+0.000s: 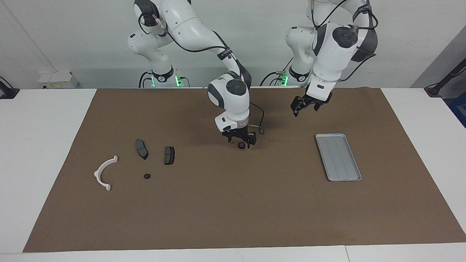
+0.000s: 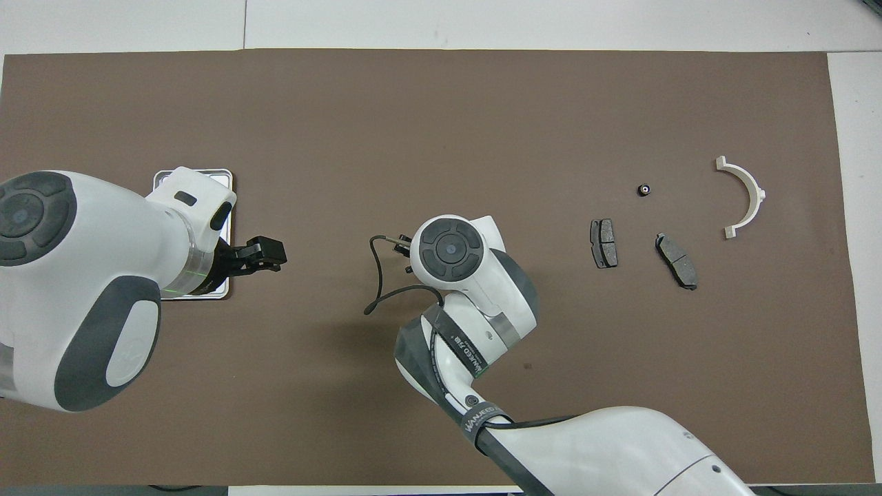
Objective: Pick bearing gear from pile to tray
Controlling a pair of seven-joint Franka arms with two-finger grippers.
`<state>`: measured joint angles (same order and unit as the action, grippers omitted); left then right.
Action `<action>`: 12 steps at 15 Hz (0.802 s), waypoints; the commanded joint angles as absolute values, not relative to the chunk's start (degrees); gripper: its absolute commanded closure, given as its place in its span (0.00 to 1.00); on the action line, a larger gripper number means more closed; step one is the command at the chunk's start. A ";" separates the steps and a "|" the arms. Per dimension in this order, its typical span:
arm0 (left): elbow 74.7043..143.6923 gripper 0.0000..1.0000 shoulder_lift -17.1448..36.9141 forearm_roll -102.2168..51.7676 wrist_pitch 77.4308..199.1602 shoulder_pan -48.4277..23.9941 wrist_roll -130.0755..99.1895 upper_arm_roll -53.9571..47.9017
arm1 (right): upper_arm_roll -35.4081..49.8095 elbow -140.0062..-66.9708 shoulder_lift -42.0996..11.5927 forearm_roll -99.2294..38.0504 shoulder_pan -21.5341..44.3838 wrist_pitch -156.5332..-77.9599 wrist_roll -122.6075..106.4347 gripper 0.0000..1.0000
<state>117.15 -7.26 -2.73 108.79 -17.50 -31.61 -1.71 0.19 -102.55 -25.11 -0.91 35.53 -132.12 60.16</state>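
The pile lies toward the right arm's end: a white half-ring bracket (image 1: 97, 174) (image 2: 754, 189), two dark grey plates (image 1: 141, 148) (image 1: 169, 155) (image 2: 603, 242) (image 2: 677, 260) and a tiny black round piece (image 1: 146, 176) (image 2: 643, 189). My right gripper (image 1: 240, 141) is low over the mat's middle, open, with a second black round piece, the bearing gear (image 1: 241, 145), between its fingertips. The overhead view hides both under the wrist. The silver tray (image 1: 338, 156) (image 2: 222, 173) lies empty toward the left arm's end. My left gripper (image 1: 305, 107) (image 2: 265, 251) hangs open in the air beside the tray.
A brown mat (image 1: 233, 211) covers most of the white table (image 1: 43, 145). A loose black cable (image 2: 375, 289) hangs off the right wrist. In the overhead view the left arm covers most of the tray.
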 commanded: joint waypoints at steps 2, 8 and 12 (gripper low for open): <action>119.09 0.00 -8.00 -2.99 113.45 -20.74 -38.56 -1.05 | 0.70 -99.68 -20.22 -1.49 25.78 -124.21 43.83 0.03; 117.26 0.00 -0.54 -3.08 120.14 -27.58 -50.86 -0.97 | 0.70 -96.15 -19.34 -1.50 10.40 -119.97 9.45 0.03; 114.27 0.00 4.20 -3.34 123.40 -32.51 -58.88 -0.97 | 0.44 -97.03 -19.86 0.08 4.06 -120.94 1.24 0.04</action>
